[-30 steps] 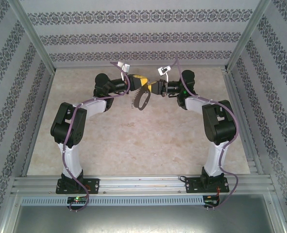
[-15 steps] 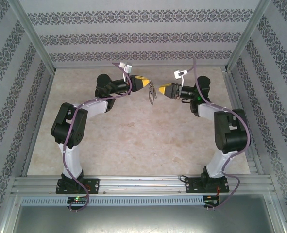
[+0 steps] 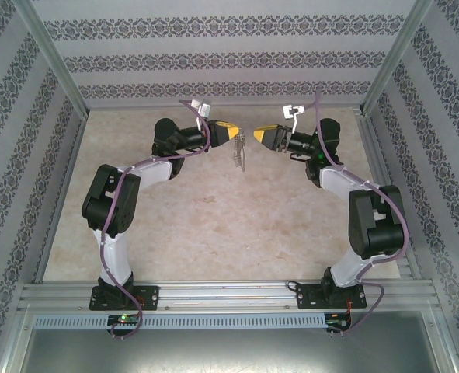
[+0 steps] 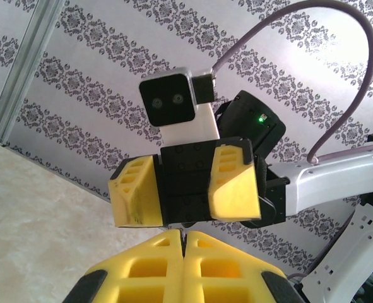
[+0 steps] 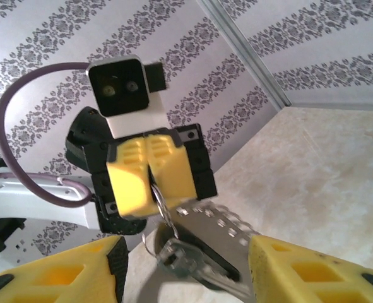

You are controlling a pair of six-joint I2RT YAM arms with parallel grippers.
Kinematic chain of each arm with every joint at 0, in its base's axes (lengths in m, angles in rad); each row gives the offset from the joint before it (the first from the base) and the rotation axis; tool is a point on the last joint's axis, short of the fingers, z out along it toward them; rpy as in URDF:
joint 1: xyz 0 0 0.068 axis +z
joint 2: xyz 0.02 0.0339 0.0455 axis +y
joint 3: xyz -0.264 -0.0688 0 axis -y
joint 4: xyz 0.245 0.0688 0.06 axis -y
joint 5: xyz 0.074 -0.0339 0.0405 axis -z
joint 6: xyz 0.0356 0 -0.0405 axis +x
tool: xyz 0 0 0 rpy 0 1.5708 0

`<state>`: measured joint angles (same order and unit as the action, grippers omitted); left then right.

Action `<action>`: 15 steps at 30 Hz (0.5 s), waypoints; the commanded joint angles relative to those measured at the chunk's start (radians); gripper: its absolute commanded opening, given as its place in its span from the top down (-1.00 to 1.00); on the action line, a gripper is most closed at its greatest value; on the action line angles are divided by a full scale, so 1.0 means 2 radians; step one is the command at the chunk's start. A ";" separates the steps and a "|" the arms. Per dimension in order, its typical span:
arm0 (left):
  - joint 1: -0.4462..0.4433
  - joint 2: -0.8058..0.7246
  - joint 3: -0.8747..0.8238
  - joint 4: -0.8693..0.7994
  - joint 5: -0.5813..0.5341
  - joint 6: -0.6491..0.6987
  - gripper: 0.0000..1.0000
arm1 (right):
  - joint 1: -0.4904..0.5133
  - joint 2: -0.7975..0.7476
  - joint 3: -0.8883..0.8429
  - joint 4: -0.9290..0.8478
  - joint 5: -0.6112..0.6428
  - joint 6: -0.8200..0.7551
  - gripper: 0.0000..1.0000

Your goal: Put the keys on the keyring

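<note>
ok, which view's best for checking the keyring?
Right wrist: the keyring hangs close up from the shut left gripper, loop and chain clear. Top external shows it as a small dangling shape. Left wrist: its own shut fingers cover it.

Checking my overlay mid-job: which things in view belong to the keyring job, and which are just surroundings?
Job:
- keyring with its chain, hanging from the shut left hand
- right hand, open, facing it
- key: cannot make it out

Surroundings:
- table
- patterned walls
- frame rail
</note>
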<state>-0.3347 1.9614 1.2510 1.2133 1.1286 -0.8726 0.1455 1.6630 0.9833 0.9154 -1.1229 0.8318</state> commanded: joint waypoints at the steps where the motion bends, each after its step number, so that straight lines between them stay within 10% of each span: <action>1: -0.005 -0.005 0.013 0.045 0.012 -0.007 1.00 | 0.015 0.005 0.026 0.012 0.013 -0.003 -0.06; 15: -0.005 -0.005 0.016 0.045 0.012 -0.009 1.00 | 0.039 0.038 0.046 0.025 0.004 0.008 0.42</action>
<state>-0.3347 1.9617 1.2514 1.2205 1.1328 -0.8776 0.2127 1.7351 1.0557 0.9241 -1.1057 0.8474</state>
